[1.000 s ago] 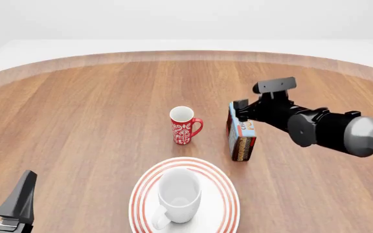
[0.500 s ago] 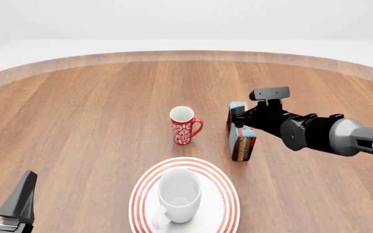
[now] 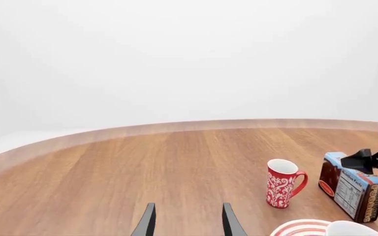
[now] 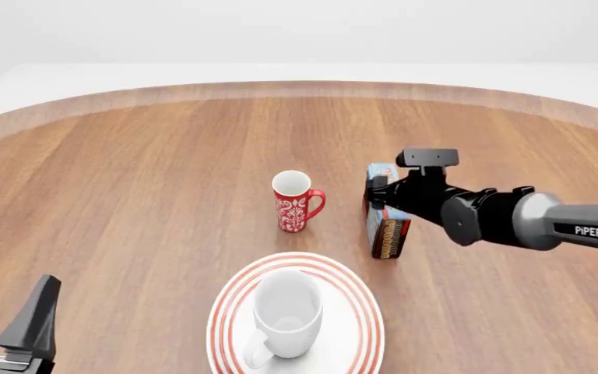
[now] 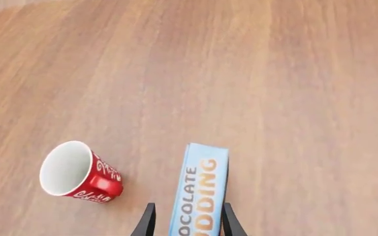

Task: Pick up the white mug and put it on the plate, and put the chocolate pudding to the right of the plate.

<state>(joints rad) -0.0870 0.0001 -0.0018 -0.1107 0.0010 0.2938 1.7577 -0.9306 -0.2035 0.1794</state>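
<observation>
The white mug (image 4: 283,315) stands upright on the plate (image 4: 230,299) near the front edge, its handle toward the front left. Behind and to the right of the plate, the chocolate pudding (image 4: 389,234) stands on edge on the wood. My right gripper (image 4: 380,187) is open and straddles the carton's top end. In the right wrist view the carton (image 5: 199,191) sits between the fingers, close to one and with a gap at the other. My left gripper (image 4: 8,294) is open and holds nothing at the front left corner, far from everything.
A red mug (image 4: 293,202) with a white pattern stands upright just left of the carton and behind the plate, handle pointing right. The left wrist view shows it (image 3: 282,183) beside the carton (image 3: 350,187). The round wooden table (image 4: 122,179) spreads out around them.
My right gripper has come down and slightly nearer over the pudding carton, its fingers now around the carton's top. The carton, mugs, plate and left arm have not moved.
</observation>
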